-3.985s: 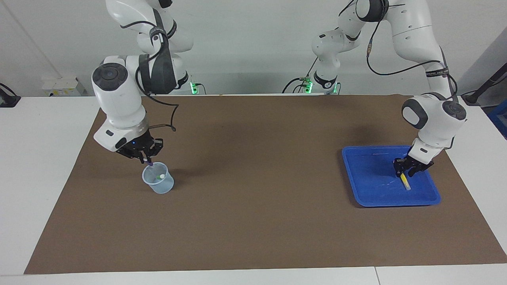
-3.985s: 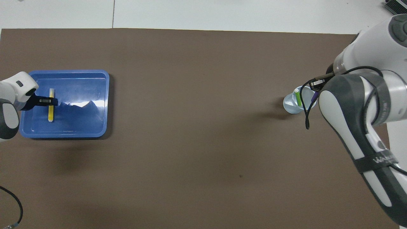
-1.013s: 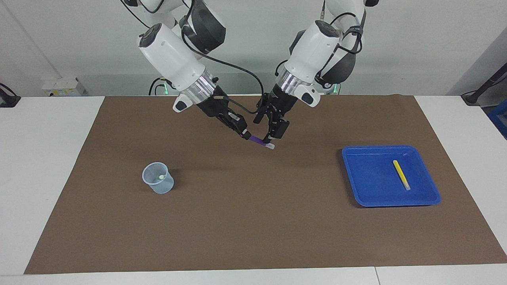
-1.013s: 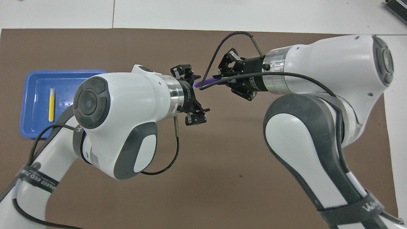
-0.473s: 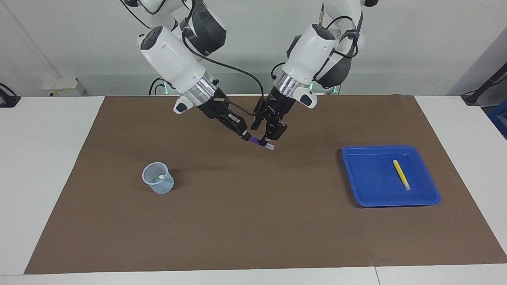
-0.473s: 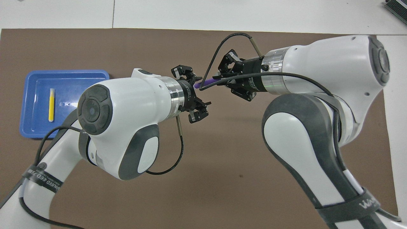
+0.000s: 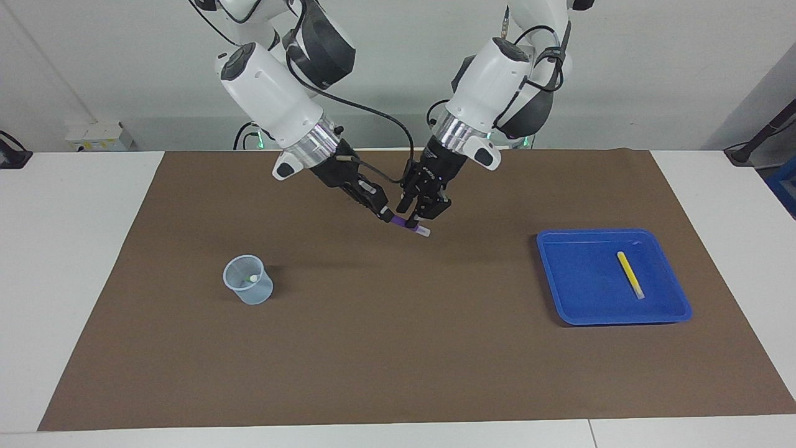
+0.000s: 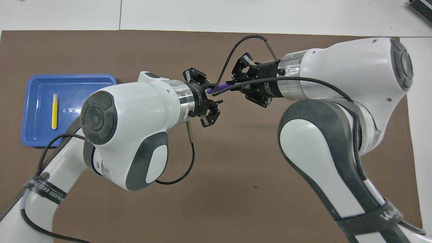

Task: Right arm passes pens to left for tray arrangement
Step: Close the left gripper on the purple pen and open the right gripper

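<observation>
A purple pen [image 7: 405, 221] [image 8: 219, 87] with a pale end hangs slanted in the air over the middle of the brown mat. My right gripper [image 7: 387, 214] [image 8: 233, 84] is shut on its purple end. My left gripper [image 7: 415, 219] [image 8: 206, 91] is at the pen's pale end, still part open around it. A yellow pen [image 7: 630, 274] [image 8: 54, 111] lies alone in the blue tray [image 7: 559, 298] [image 8: 27, 135] toward the left arm's end of the table.
A small translucent bluish cup [image 7: 249, 287] stands on the mat toward the right arm's end, with the pale tip of a pen [image 7: 252, 277] showing inside. The right arm hides the cup in the overhead view. Cables loop off both wrists.
The left gripper has come to the purple pen's pale end. The right gripper still holds the pen but now over the middle of the mat. Four seconds ago both arms were apart, at the cup and the tray.
</observation>
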`<state>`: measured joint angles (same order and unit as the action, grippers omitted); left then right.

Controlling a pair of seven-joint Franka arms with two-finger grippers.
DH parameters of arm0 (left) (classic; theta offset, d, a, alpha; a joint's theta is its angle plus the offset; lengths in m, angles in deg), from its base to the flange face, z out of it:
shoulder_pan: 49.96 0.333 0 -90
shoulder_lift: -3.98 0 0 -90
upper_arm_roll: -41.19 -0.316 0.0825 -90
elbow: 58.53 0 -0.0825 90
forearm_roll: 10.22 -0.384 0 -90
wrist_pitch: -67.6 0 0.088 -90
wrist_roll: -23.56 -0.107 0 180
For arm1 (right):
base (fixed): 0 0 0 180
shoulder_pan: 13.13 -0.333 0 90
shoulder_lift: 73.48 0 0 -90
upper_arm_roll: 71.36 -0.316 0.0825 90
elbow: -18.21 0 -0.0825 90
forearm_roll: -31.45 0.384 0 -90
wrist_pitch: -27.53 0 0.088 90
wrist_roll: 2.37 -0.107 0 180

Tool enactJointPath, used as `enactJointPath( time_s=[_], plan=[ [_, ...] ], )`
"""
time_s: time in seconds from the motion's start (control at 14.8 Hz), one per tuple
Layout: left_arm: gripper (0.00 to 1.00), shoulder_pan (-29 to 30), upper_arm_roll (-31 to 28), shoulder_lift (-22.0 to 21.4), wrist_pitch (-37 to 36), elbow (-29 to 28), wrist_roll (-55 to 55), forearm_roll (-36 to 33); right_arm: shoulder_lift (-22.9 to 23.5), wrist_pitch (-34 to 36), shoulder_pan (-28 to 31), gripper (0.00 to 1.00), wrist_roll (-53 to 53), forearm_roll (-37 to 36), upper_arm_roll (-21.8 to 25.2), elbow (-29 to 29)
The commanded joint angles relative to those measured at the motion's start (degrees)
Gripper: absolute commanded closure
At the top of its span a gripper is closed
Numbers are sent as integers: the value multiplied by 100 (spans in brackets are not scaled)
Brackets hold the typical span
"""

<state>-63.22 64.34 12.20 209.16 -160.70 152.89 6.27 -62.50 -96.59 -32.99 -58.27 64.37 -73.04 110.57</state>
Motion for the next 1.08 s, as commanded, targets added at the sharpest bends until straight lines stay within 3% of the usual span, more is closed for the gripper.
enactJointPath(
  time_s=[0.0,0.27,0.47,0.61,0.88,1.01],
  plan=[
    [53,-124,-48,-5,380,-197,23,47,-35,-139,-17,98,9,162,0,97],
    [53,-124,-48,13,425,-224,5,20,-35,-139,-17,98,18,162,0,97],
    [75,-115,-48,13,425,-215,-30,20,-35,-139,-17,98,18,162,0,97],
    [85,-115,-48,13,425,-215,-48,11,-35,-139,-17,98,18,162,0,97],
    [100,-115,-48,13,425,-198,-127,3,-35,-139,-17,98,18,162,0,106],
    [100,-115,-48,22,425,-189,-127,-154,-35,-139,-17,98,26,162,0,106]
  ],
)
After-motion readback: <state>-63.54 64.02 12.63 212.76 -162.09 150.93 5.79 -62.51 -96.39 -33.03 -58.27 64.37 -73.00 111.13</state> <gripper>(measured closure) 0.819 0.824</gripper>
